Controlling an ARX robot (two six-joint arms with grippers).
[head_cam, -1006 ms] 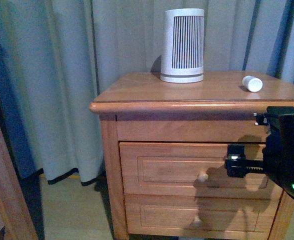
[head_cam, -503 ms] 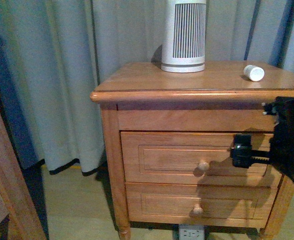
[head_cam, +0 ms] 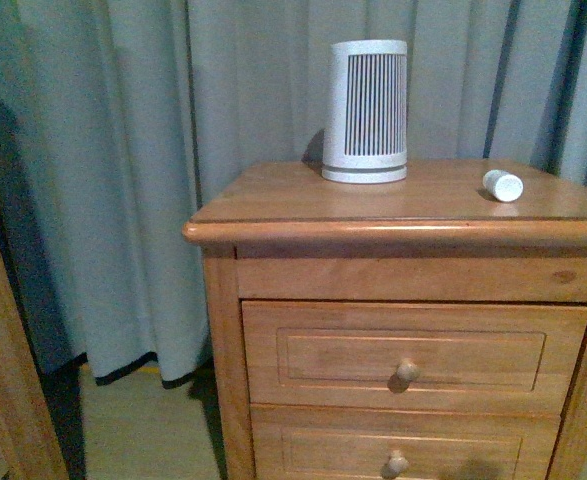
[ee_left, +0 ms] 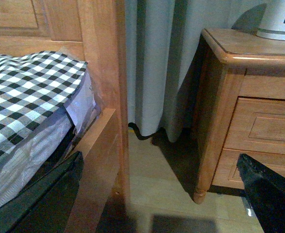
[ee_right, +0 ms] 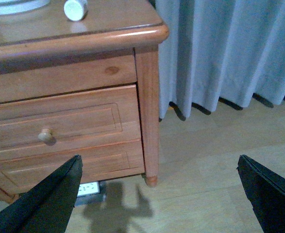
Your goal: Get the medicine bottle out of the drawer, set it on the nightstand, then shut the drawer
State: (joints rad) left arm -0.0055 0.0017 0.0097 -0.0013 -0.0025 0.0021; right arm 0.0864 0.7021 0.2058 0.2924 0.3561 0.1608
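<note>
Drawer (head_cam: 413,355) shut; medicine bottle (head_cam: 502,185) lying on nightstand (head_cam: 273,205).

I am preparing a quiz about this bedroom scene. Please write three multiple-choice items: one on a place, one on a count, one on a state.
1. Where does the small white ribbed-cap medicine bottle lie?
A. on the honey-brown wooden nightstand top
B. on the floor
C. on the bed

2. How many round knobs show in the front view?
A. one
B. two
C. four

3. How is the upper panelled wooden drawer?
A. pulled out
B. removed
C. shut

Answers: 1 A, it rests beside the white slatted cylinder; 2 B, one per drawer; 3 C, its front sits flush.
</note>
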